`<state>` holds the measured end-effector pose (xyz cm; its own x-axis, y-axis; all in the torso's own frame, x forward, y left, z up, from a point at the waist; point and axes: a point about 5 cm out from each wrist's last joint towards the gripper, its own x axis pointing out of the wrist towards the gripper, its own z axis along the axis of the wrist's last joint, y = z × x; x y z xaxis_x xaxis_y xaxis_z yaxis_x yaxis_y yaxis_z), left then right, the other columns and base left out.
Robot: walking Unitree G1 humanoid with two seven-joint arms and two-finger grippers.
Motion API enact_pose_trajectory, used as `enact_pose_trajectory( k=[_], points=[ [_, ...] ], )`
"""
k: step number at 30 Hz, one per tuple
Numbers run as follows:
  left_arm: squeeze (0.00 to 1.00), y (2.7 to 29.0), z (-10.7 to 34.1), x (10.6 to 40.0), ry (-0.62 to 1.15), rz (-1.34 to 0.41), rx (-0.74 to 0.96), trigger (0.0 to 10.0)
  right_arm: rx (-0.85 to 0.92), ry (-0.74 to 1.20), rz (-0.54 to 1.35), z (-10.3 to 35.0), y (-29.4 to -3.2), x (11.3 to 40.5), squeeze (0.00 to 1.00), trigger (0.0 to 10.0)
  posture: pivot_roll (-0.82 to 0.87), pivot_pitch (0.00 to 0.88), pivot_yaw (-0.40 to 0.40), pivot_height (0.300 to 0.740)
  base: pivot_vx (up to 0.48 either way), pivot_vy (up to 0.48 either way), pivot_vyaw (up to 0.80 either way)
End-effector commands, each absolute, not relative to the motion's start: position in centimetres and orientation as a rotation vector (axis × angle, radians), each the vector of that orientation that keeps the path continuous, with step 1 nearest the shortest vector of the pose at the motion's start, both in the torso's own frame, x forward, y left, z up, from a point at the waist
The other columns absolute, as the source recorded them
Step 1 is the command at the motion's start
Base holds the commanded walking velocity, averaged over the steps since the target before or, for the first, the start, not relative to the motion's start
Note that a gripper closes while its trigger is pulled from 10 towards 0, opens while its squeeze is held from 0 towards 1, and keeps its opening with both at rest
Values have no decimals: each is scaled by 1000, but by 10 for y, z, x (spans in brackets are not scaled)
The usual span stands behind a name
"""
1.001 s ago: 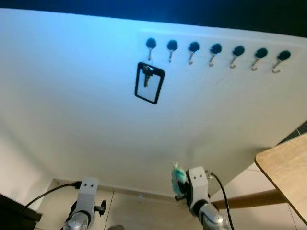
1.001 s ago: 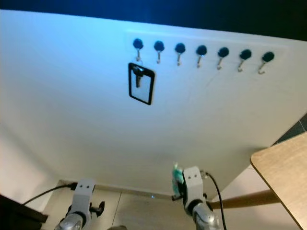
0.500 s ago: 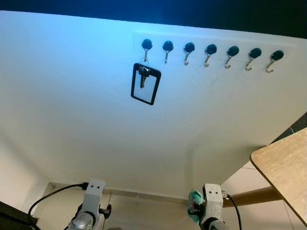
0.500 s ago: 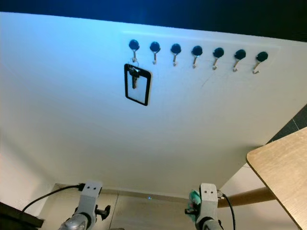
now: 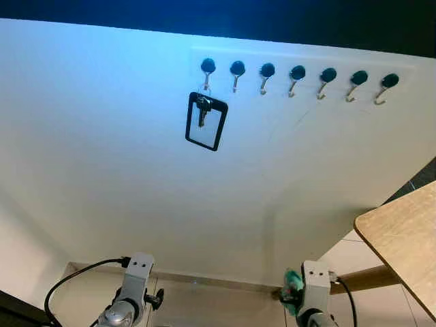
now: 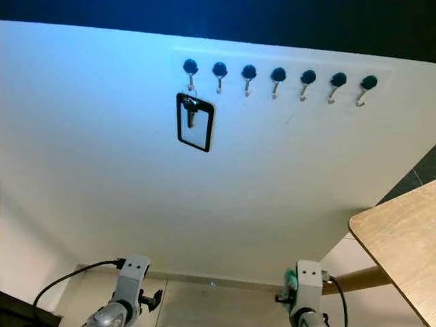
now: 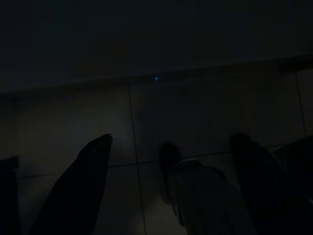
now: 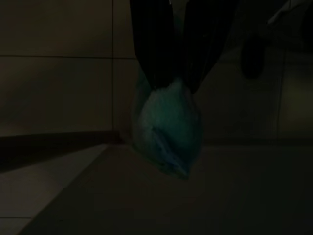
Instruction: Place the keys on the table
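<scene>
Your keys (image 5: 202, 109) hang on the first hook (image 5: 207, 67) at the left end of a row of seven hooks (image 5: 297, 72) on the white wall (image 5: 102, 157), together with a black-framed card holder (image 5: 206, 121) that dangles just below the hook. They are high above both grippers and well apart from either pair of jaws.

Your right gripper (image 8: 170, 73) sits low, its wrist (image 5: 314, 289) near the bottom edge of the head view. Its two black fingers (image 8: 151, 44) are pinched together on a teal fuzzy thing (image 8: 167, 128) (what it is, you cannot tell in this dark view), which hangs past the fingertips over the tiled floor (image 8: 54, 88).

Your left gripper (image 7: 171, 161) is also low, wrist (image 5: 133, 289) near the bottom edge. Its fingers (image 7: 80, 186) stand spread apart, with nothing between them but a view of dim floor tiles, a wall base and a person's shoe and trouser leg.

The table (image 5: 402, 235), a light wooden top with a round wooden leg (image 5: 371, 278), lies off to the right of the right gripper, its leg just behind that wrist.
</scene>
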<state>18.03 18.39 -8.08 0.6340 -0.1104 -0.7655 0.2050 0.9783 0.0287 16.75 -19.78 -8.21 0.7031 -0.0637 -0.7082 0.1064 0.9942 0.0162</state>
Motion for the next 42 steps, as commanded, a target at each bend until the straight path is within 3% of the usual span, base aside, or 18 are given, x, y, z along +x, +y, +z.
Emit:
enact_pose_trajectory(
  k=[1,7,9,21,29,42],
  points=[
    [0,182,-83,177,888,-170,125,10000,46,796,-92,-84,-196,163,0,10000,59,0,-35,740,0,0,0],
    [0,184,-84,176,891,-148,110,10000,65,833,-73,-88,-191,159,0,10000,73,0,-45,740,0,0,0],
    [0,187,-87,171,920,-124,107,10000,60,926,-22,-94,-183,153,0,10000,84,3,-51,740,0,0,0],
    [0,192,-91,161,944,-55,72,10000,-49,836,45,-84,-189,171,0,10000,104,17,-117,740,0,0,0],
    [0,192,-88,165,914,-74,62,10000,-90,784,-14,-79,-199,175,0,10000,97,21,-112,740,0,0,0],
    [0,190,-83,176,869,-114,108,10000,-61,811,-35,-86,-191,160,0,10000,84,28,-70,740,-60,0,0]
  ],
)
